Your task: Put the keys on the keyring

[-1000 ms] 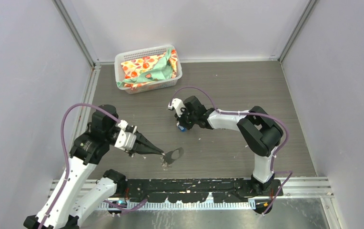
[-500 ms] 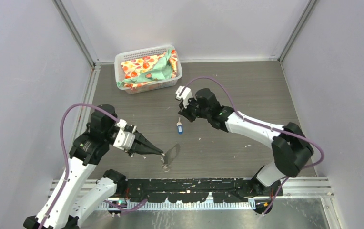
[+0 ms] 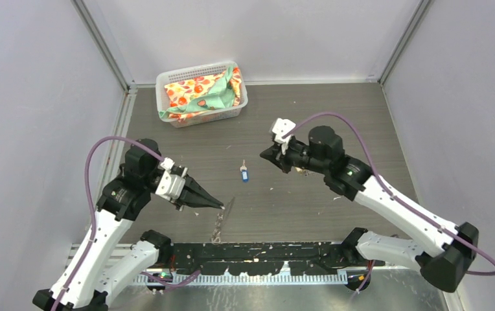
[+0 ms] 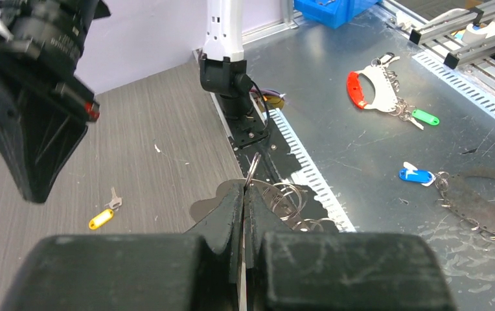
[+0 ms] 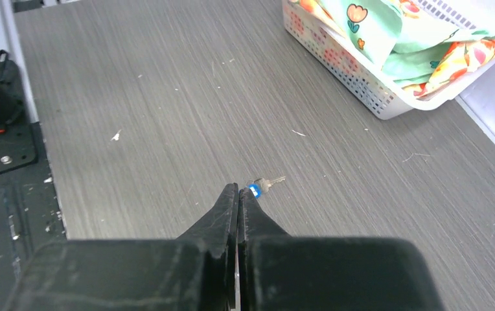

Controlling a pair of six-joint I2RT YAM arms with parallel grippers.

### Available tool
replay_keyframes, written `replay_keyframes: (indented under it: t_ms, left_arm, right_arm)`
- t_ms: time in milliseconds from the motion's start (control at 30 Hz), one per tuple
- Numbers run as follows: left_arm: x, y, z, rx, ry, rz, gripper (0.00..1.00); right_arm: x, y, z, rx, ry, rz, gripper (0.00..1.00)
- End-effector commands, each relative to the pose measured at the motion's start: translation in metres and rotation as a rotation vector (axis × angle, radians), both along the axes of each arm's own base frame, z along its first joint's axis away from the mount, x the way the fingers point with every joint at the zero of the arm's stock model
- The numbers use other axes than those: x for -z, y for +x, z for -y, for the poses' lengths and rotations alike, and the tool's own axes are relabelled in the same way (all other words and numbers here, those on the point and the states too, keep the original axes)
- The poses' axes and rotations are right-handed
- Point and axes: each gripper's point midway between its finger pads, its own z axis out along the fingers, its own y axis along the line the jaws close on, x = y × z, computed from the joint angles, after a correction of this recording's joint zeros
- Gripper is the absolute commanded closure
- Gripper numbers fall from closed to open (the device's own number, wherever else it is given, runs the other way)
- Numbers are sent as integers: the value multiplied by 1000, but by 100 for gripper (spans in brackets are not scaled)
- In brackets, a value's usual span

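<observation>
No key is on the keyring (image 4: 253,167) yet, so I judge the task is near its beginning. The left gripper (image 4: 243,191) is closed on the keyring and holds it edge-up, with small rings (image 4: 284,194) hanging below. The right gripper (image 5: 238,191) is closed and empty. The blue key (image 5: 262,186) lies on the table (image 3: 335,116) near its tips, and the yellow key (image 4: 102,219) lies apart. Both keys are left to be picked up and threaded.
</observation>
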Motion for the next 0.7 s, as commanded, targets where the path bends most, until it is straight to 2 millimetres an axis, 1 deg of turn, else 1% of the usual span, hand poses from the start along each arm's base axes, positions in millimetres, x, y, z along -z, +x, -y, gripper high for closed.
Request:
replay_keyframes:
  t_ms: [0,100,267,467,667]
  left_arm:
    - [-18,-2,0,30,-36,38,100]
    - [-18,0,1,35,-33,26,100]
    - [-21,3,3,38,-33,20,100]
    - [-23,3,3,47,-35,16,100]
    - [-25,2,3,46,-34,16,100]
  right_arm:
    - [-19,-30,13,-72,7,2,99]
    - [-32,-47,19,-124,15,9,99]
    - [-48,-70,24,-209,6,5,99]
    - [-64,-87,20,-303,12,22,99]
    - [-70,-101,15,-376,-16,33,99]
